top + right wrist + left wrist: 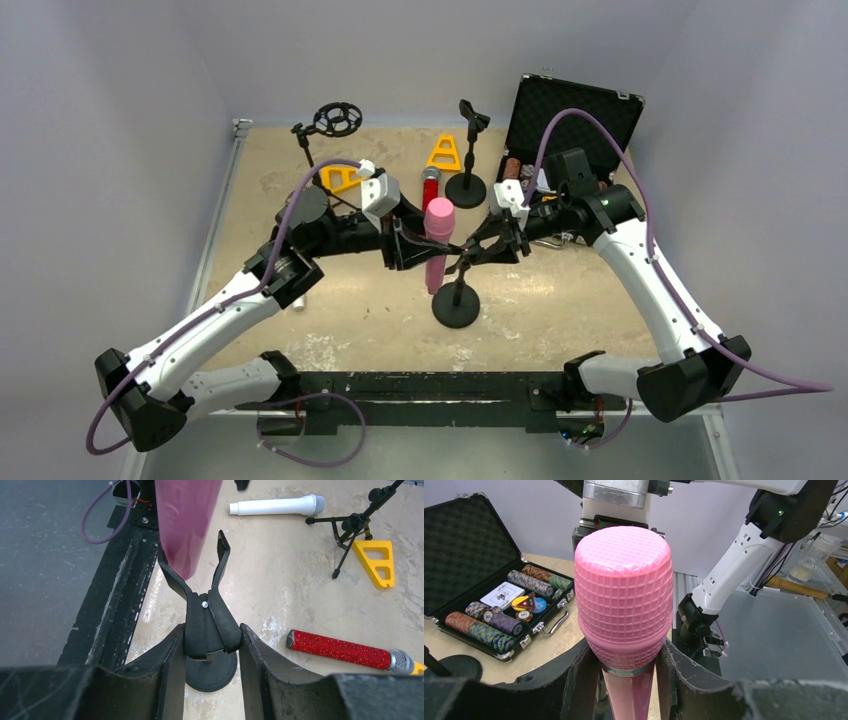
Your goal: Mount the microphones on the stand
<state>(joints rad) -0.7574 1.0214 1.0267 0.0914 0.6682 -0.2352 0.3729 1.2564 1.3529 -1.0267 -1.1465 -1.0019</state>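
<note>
Looking through the left wrist camera, I see the left gripper clamped on the all-pink plastic handheld microphone, with one finger on each side of the handle just below its waffle-textured head. The microphone stands upright, lifted off the sandy beige table near its middle.

On the right wrist camera, the right gripper has its jaws narrowed around the lower part of the black spring clip, and both fingers press against it. The clip tops a short black stand with a round base. Its two prongs are spread in a V, and the pink handle's bottom end overlaps one of them. I cannot tell whether the end sits between the prongs or only in front of them.

The glittery red microphone with a silver mesh head lies flat on the table, apart from the stand's base. The white microphone with a grey mesh head lies flat farther off. A thin black tripod stand stands beside a yellow triangular plastic piece.

From overhead I also see a second black round-based stand upright near the back edge. To its right an open black hard case holds rows of poker chips.
</note>
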